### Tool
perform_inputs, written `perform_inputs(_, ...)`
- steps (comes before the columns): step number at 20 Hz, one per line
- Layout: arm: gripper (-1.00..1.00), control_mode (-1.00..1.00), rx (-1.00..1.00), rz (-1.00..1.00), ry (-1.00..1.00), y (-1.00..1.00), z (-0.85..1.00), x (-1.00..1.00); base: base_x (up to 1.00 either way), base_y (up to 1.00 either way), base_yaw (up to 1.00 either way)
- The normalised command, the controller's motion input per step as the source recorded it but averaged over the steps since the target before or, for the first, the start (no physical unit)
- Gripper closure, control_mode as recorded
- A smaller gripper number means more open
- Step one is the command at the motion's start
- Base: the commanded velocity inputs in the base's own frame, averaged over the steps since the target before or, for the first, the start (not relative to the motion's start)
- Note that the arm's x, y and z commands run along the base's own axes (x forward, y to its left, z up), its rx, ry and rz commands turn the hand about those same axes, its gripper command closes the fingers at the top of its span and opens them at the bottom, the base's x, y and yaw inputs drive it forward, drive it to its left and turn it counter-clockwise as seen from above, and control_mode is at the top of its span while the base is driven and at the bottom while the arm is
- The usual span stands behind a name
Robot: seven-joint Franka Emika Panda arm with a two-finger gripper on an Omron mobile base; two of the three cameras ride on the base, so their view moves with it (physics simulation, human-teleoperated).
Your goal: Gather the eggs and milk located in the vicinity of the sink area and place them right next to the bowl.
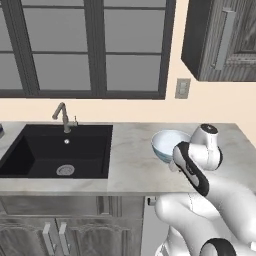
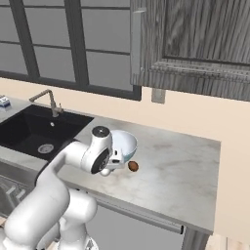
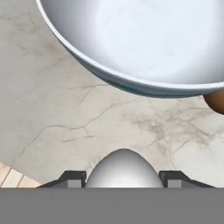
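A whitish egg (image 3: 124, 168) sits between the two dark tips of the gripper (image 3: 124, 178), which are closed on its sides. It is low over the counter (image 3: 57, 109), just in front of the bowl (image 3: 144, 48).

A brown egg (image 2: 133, 166) lies on the counter, right beside the bowl (image 2: 124, 144). In the hand view the brown egg (image 3: 215, 101) peeks out at the right edge, under the bowl's rim.

The counter (image 1: 130, 160) is pale grey stone with thin dark lines like marble. The black sink (image 1: 55, 150) is set into it, away from the bowl (image 1: 165, 142), with a metal faucet (image 1: 62, 116) behind it. A big window (image 1: 85, 45) with dark frames is on the wall, and a dark wood cupboard (image 2: 195, 44) hangs above the counter.

The left base view shows a wall plug plate (image 1: 182, 88) near the window. The right base view shows the brown egg, which the arm hides in the left one. A small blue and white thing (image 2: 4, 102) is at the far left of the sink (image 2: 36, 129); it is too small to tell what it is.
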Motion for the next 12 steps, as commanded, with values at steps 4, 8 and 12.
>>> perform_inputs(4, 1.00, -1.00, 0.00, 0.08, 0.00, -0.07, -0.20, 0.12, 0.00, 0.00, 0.00)
perform_inputs(8, 1.00, -1.00, 0.00, 0.06, 0.00, -0.08, -0.16, 0.14, 0.00, 0.00, 0.00)
perform_inputs(12, 1.00, -1.00, 0.00, 0.04, 0.00, -0.11, -0.10, 0.16, 0.00, 0.00, 0.00)
